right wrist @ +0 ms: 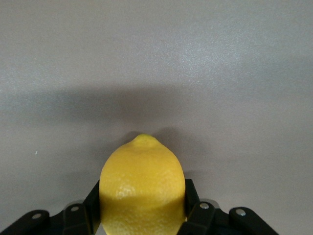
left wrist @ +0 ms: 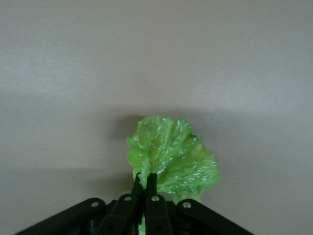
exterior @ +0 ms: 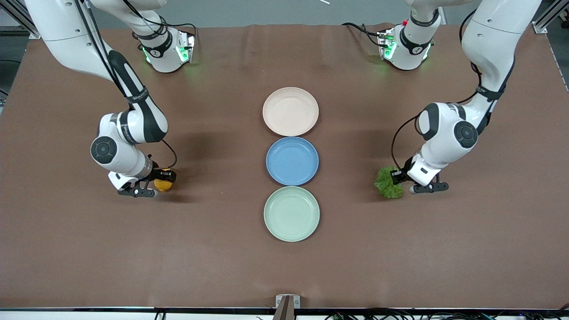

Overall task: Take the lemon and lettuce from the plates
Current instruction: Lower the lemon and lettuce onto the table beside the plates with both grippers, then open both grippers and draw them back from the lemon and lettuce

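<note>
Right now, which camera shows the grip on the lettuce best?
The left wrist view: the left gripper pinches the lettuce near its edge, fingers shut on it. The front view shows only a small green clump beside the gripper. The right wrist view doesn't show it.

Legible markings: none could be read with certainty. A band of small white lettering ran along the black sleeve of the right arm (exterior: 135,95), above the lemon (exterior: 163,184), but its characters could not be made out. The beige-pink plate (exterior: 290,111), the blue plate (exterior: 292,160), the mint green plate (exterior: 291,214), the lettuce (exterior: 388,182) and the brown table (exterior: 284,266) bore no text, number or sign.
</note>
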